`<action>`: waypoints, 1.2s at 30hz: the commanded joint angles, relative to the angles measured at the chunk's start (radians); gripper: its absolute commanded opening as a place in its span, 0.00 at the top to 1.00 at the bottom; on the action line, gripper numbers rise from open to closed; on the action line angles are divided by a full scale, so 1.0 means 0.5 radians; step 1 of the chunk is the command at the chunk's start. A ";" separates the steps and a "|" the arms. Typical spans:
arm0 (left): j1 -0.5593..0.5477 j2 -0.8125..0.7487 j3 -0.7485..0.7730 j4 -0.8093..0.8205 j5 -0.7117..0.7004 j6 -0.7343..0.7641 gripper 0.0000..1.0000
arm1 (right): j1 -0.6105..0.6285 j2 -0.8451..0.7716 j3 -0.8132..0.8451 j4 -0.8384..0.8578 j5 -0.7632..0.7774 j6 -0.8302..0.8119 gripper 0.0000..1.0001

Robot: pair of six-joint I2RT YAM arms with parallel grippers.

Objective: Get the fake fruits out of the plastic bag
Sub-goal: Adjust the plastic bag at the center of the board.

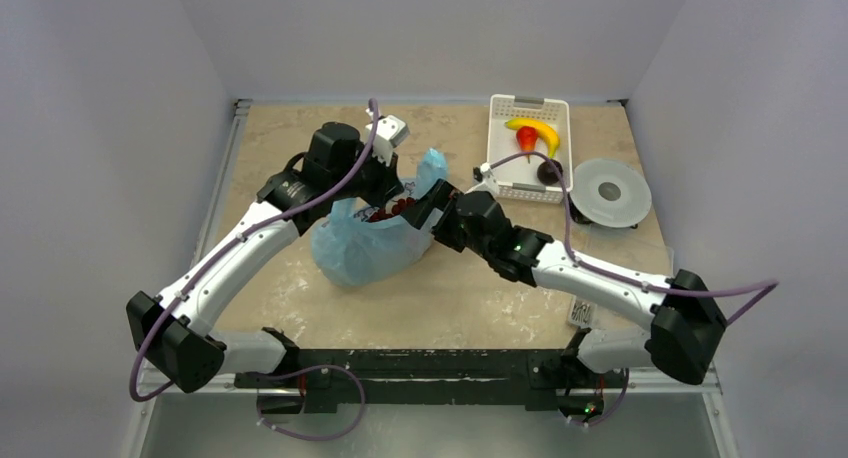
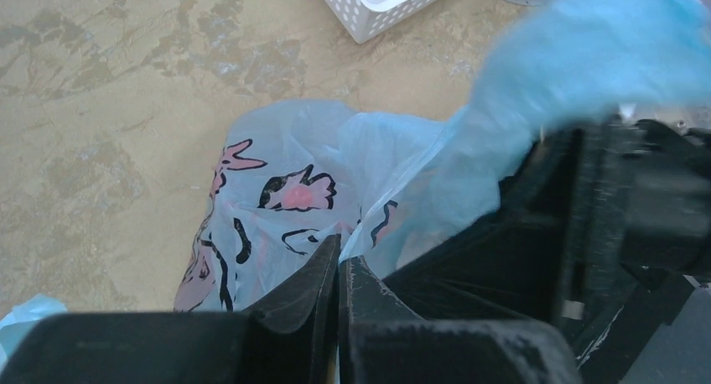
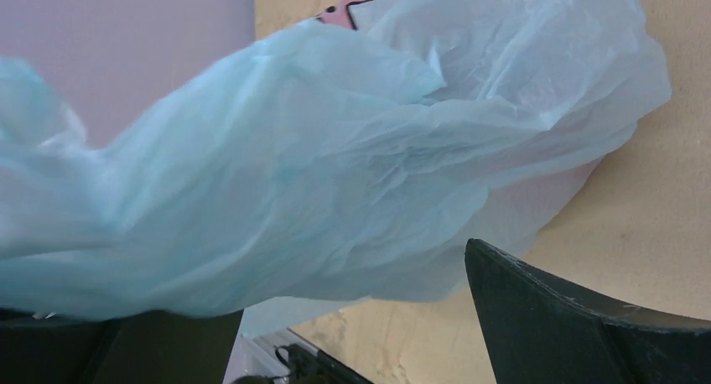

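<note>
Left claw [image 2: 338,271] is pressing together, clamped on a fold of the plastic bag [image 1: 362,246]. Right claw [image 3: 335,296] is standing apart, with bag film draping across its gap. Dark red fake fruits [image 1: 390,210] are showing at the bag's mouth. The bag is sitting mid-counter [image 1: 450,298], and bare counter is showing toward the near edge. White basket [image 1: 495,143] is sitting well apart.

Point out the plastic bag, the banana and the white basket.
plastic bag [image 1: 360,246]: top view, its bulging body.
banana [image 1: 538,130]: top view, its middle.
white basket [image 1: 520,192]: top view, its near wall.
</note>
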State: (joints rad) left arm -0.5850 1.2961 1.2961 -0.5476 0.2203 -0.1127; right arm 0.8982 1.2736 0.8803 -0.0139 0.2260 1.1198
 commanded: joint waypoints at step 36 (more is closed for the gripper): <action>0.484 -0.537 0.183 -0.554 -0.192 -0.218 0.04 | -0.452 0.101 -0.017 0.054 -0.733 -1.403 0.62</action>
State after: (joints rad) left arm -0.3489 1.1664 1.3666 -0.7048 0.0654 -0.1047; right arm 0.6476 1.3655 0.7959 0.0559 -0.1074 0.5026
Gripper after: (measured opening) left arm 0.858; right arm 0.275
